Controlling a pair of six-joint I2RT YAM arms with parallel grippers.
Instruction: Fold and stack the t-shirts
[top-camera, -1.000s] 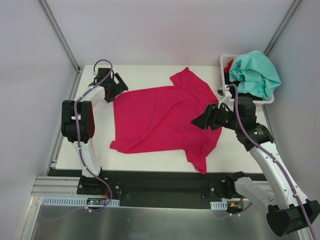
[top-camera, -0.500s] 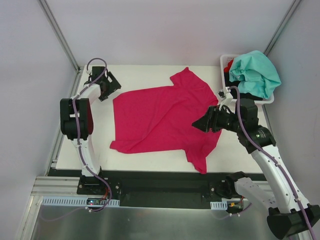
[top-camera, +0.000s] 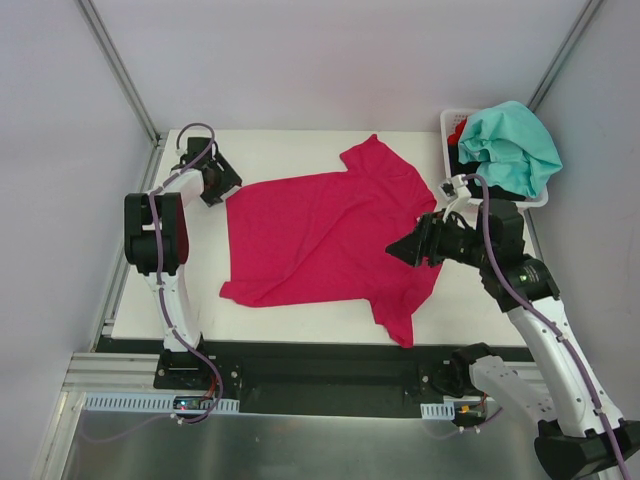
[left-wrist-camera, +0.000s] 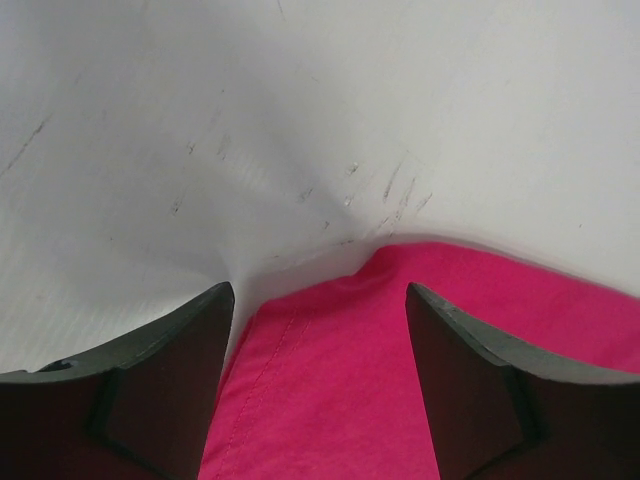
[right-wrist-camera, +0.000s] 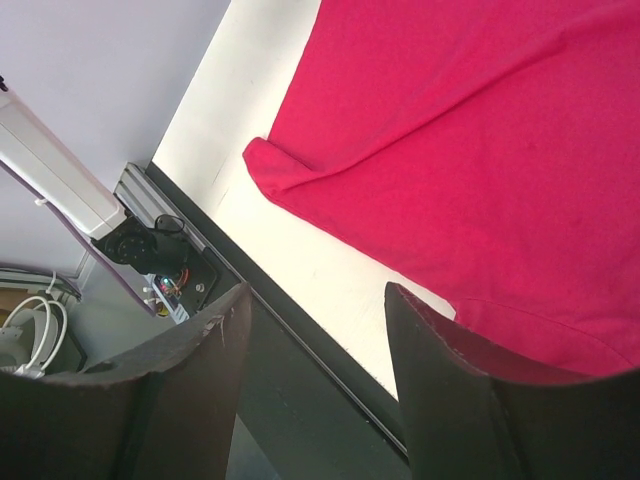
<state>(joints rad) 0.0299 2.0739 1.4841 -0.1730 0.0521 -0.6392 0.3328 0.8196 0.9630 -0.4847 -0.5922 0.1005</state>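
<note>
A large magenta-pink t-shirt (top-camera: 320, 240) lies spread on the white table (top-camera: 290, 145), one sleeve at the back and one at the front right. My left gripper (top-camera: 222, 183) is open and low at the shirt's back-left corner; in the left wrist view that hemmed corner (left-wrist-camera: 330, 380) lies between the fingers. My right gripper (top-camera: 398, 247) is open and empty, held above the shirt's right side; the right wrist view shows the shirt (right-wrist-camera: 470, 150) below. A teal-mint t-shirt (top-camera: 512, 145) hangs over the white basket (top-camera: 447, 122), with red cloth (top-camera: 460, 130) inside.
The basket stands at the table's back right corner. The table's dark front rail (top-camera: 320, 350) runs along the near edge, also seen in the right wrist view (right-wrist-camera: 300, 350). Metal frame posts rise at the back left and back right.
My left gripper has shifted slightly and come down a little at the shirt's back-left corner. The right gripper has barely moved. The shirt lies as before.
</note>
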